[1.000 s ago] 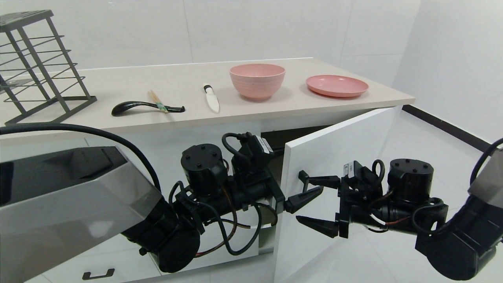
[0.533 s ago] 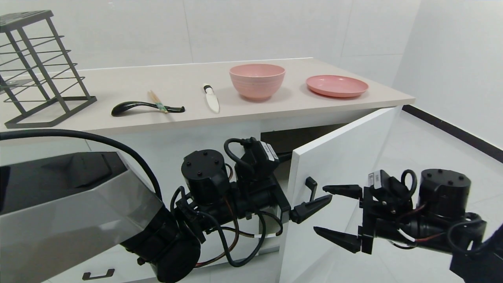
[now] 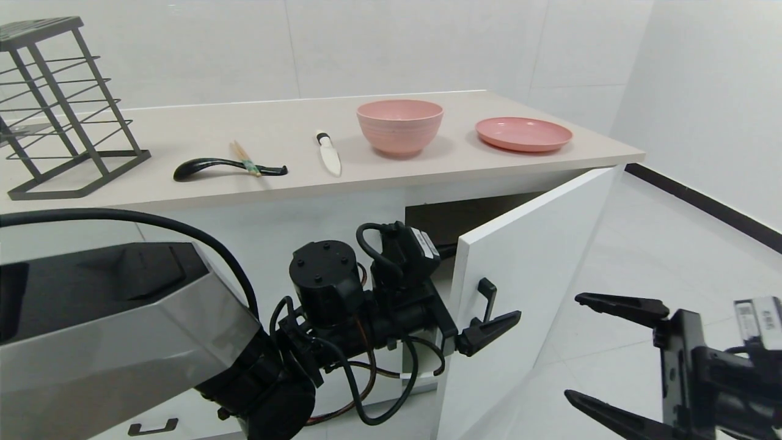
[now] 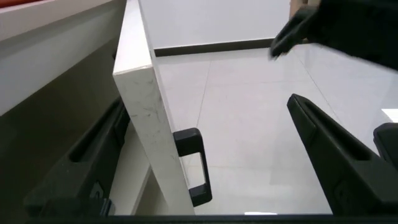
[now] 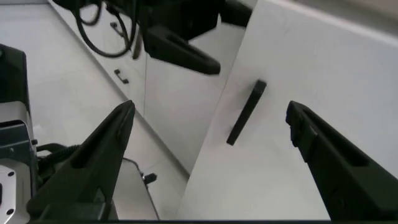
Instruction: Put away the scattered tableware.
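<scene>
I judge nothing put away yet: right of the dark wire rack (image 3: 61,104), the black ladle (image 3: 208,165), wooden chopsticks (image 3: 244,157), white-bladed knife (image 3: 330,159), pink bowl (image 3: 400,125) and pink plate (image 3: 523,133) all lie on the pale bench (image 3: 183,122). Below, my left pincer (image 4: 206,102) gapes empty astride the half-open white cabinet door's (image 3: 537,244) free edge, beside its black handle (image 3: 487,296). My right pincer (image 3: 572,346) hangs wide open and empty over bare tiled floor (image 3: 641,244), leaving swing room.

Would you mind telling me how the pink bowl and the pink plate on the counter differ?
The bowl is deep with tall walls; the plate is shallow and nearly flat. The bowl stands nearer the middle of the counter, next to the knife; the plate lies toward the right end, above the open cabinet door. Both are pink, round, right way up and sit apart on the counter.
</scene>
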